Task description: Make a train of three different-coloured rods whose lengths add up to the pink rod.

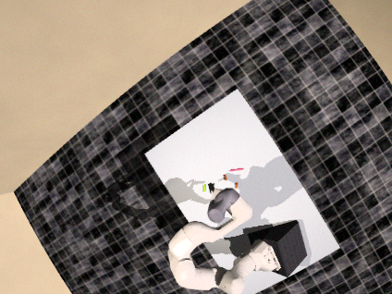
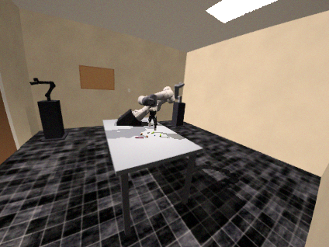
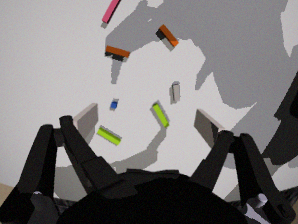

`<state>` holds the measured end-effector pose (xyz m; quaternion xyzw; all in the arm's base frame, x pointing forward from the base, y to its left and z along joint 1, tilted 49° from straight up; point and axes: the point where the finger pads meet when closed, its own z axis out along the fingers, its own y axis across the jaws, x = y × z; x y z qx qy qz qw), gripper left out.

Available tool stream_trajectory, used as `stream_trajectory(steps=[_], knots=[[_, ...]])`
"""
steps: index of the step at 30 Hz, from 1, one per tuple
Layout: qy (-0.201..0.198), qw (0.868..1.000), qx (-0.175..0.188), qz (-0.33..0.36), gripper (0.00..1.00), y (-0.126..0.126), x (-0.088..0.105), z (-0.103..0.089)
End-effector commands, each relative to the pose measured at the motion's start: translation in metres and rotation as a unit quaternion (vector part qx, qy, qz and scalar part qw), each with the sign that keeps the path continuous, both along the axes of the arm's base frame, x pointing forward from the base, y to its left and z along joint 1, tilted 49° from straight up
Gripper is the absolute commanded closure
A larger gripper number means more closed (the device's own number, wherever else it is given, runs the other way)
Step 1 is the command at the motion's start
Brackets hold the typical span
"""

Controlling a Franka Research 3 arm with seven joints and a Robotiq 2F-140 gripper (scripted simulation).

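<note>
The pink rod [image 3: 111,11] [image 1: 236,169] [image 2: 139,137] lies apart, cut off at the wrist view's top edge. Two orange rods, one [image 3: 117,51] [image 1: 226,177] at the left and one [image 3: 168,35] [image 1: 237,185] at the right, lie at different angles below it. A small blue rod [image 3: 114,105], a grey rod [image 3: 175,92] and two lime rods, one [image 3: 109,135] [image 1: 204,188] at the lower left and one [image 3: 160,115] near the middle, lie separately. My gripper [image 3: 147,115] is open and empty above the table, its fingers either side of the blue and lime rods in the wrist view.
The white table [image 1: 217,120] [image 2: 155,151] carries the arm and a black block-shaped base [image 1: 291,245] near one end. Shadows of the arm cross the table around the rods. Two dark pedestals, one [image 2: 51,118] at the left and one [image 2: 178,113] behind, stand off the table.
</note>
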<state>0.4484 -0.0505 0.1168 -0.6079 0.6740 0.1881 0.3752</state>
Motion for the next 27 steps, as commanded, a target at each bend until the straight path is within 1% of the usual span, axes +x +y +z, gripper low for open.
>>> stream_trajectory(steps=[1, 3, 12, 14, 15, 27], knots=[[-0.031, 0.999, -0.014, 0.029, 0.00, -0.0004, 0.0012, -0.0004], [-0.066, 0.995, -0.028, 0.062, 0.00, -0.0004, 0.0024, -0.0005], [-0.122, 0.985, -0.049, 0.114, 0.00, -0.0005, 0.0045, -0.0006], [-0.122, 0.985, -0.049, 0.114, 0.00, -0.0005, 0.0045, -0.0006], [-0.137, 0.981, -0.055, 0.129, 0.00, -0.0005, 0.0051, -0.0006], [-0.205, 0.956, -0.080, 0.192, 0.00, -0.0007, 0.0079, -0.0006]])
